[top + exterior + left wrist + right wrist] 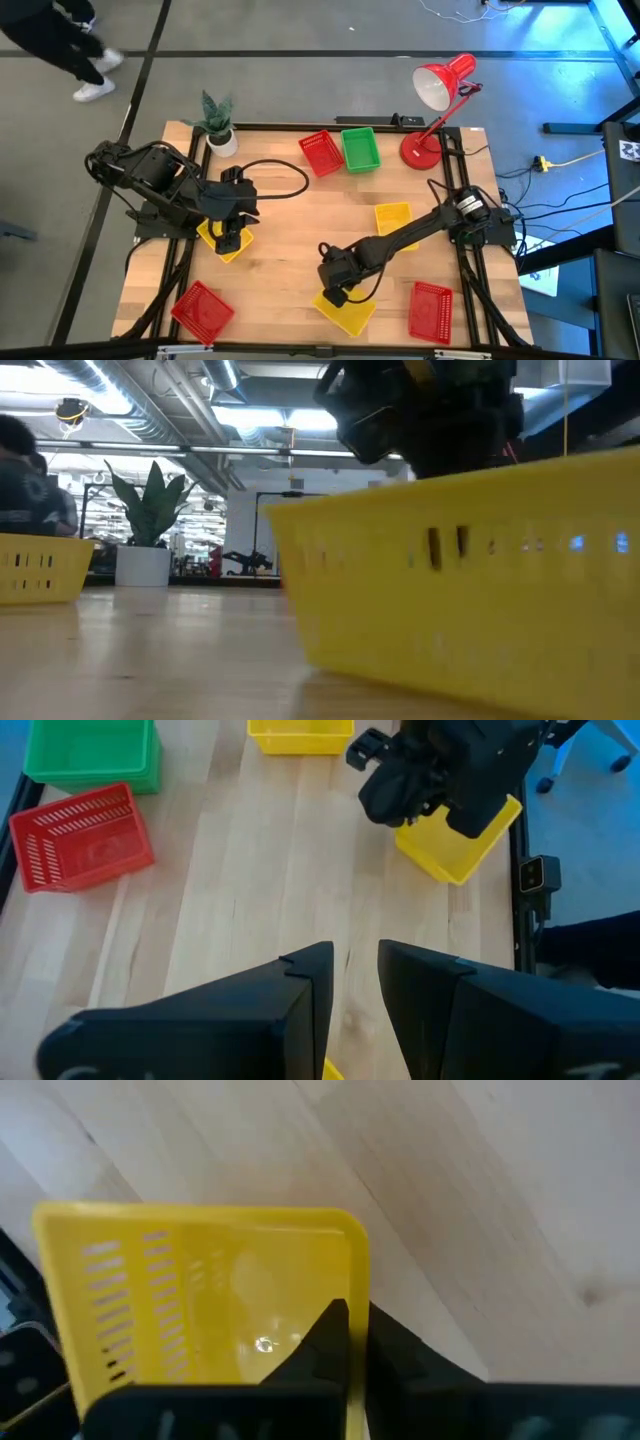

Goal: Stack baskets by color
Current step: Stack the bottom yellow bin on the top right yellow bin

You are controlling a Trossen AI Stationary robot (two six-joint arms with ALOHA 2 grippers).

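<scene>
My right gripper (333,293) is near the table's front middle, shut on a yellow basket (348,311) that looms large in the low view (470,580). My left gripper (232,238) hangs open over a second yellow basket (222,243) at the left, which sits on its base on the table (40,565). A third yellow basket (393,220) lies right of centre. One red basket (321,153) and a green one (360,149) stand side by side at the far edge. Two more red baskets (202,308) (431,311) lie near the front corners. My right gripper has the yellow basket's side wall (358,1295) pinched near a corner, one finger (318,1348) inside the basket and the other (405,1355) outside. The fingers come from above, pointing steeply down. The basket rests with its base on the table.
A red desk lamp (440,90) stands at the far right corner and a potted plant (218,125) at the far left. A black cable (280,180) loops across the table behind the left arm. Bare wood shows in the table's middle (300,230).
</scene>
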